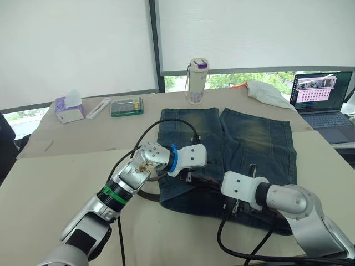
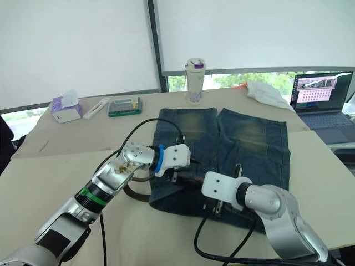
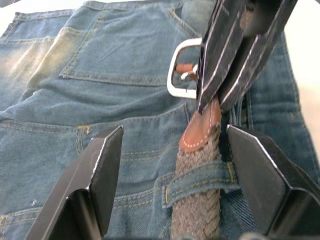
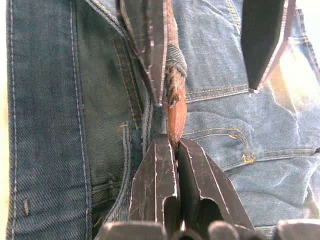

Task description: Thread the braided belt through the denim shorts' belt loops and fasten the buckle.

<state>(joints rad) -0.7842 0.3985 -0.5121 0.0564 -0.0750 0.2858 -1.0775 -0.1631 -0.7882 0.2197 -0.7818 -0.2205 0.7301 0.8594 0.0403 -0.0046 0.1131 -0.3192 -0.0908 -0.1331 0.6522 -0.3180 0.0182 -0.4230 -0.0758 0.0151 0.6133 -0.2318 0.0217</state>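
On the beige table (image 1: 66, 166), denim shorts (image 1: 260, 138) lie flat, legs toward 12 o'clock, waistband nearest the robot. Both grippers work at the waistband, mid-frame.

Braided belt (image 3: 197, 200) runs under one of the belt loops (image 3: 197, 181); its reddish leather tip (image 3: 200, 132) has cleared that loop and points on toward the buckle (image 3: 176, 70), which lies on the denim just beyond. A slack length of belt curls off the shorts' edge at about 8 o'clock of the waistband.

Right gripper (image 4: 172, 145): fingers closed tight on the leather tip, pinching it edge-on — likely to draw the strap on through the loop and steer it to the buckle frame.

Left gripper (image 3: 172, 145): fingers spread wide, holding nothing, straddling the belt and loop on either side. Probably placed to press the waistband down or catch the strap as it feeds.

Judgement: threading is near its end here; fastening not yet done. Tip must go through the frame; the prong is too small to make out.

Far edge of table: a bottle (image 1: 196, 81), tissue box (image 1: 69, 108), laptop (image 1: 324, 94) at 2 o'clock.
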